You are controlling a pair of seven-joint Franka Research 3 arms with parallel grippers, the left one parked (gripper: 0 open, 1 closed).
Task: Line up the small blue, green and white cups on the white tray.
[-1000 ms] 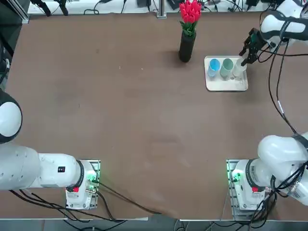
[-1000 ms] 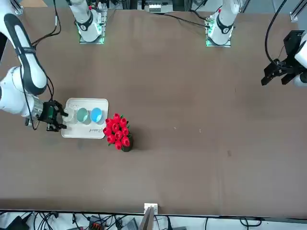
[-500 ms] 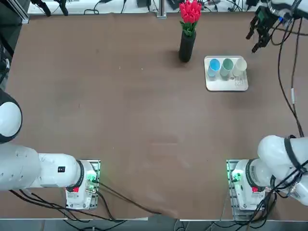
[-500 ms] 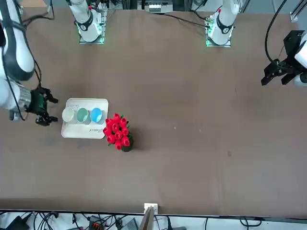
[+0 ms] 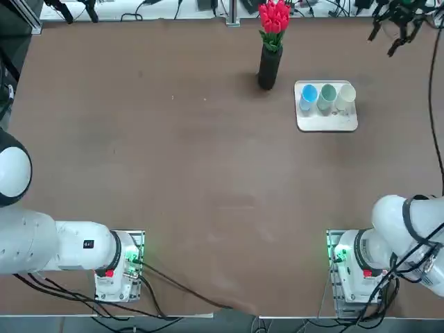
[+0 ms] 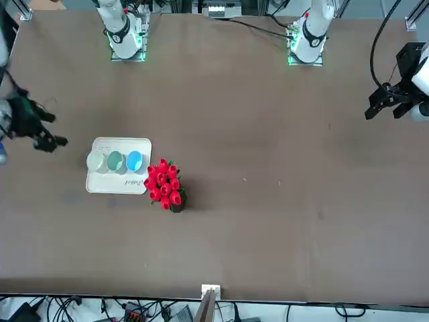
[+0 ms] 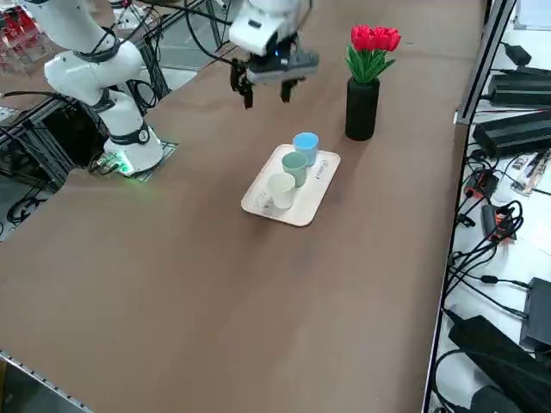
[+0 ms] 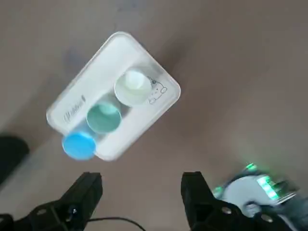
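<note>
The white tray (image 5: 326,122) sits at the table's far right with three cups in a row on it: blue (image 5: 309,94), green (image 5: 327,92) and white (image 5: 346,92). All three stand upright and close together. My right gripper (image 5: 390,29) hangs high above the table, beyond and to the right of the tray, open and empty. In the wrist view the open gripper (image 8: 141,190) looks down from well above on the tray (image 8: 115,53) and the white (image 8: 132,86), green (image 8: 103,118) and blue (image 8: 78,144) cups. From the right side the gripper (image 7: 267,93) is raised clear of the tray (image 7: 306,206).
A tall black vase with red flowers (image 5: 269,66) stands just left of the tray, near the blue cup. Green-lit arm bases (image 5: 347,260) sit at the near edge. Cables and black boxes (image 7: 516,129) lie beyond the table's far side.
My right gripper has let go beside the white cup, opened wide, and lifted up and away toward the table's far right corner. The cups and tray stay put.
</note>
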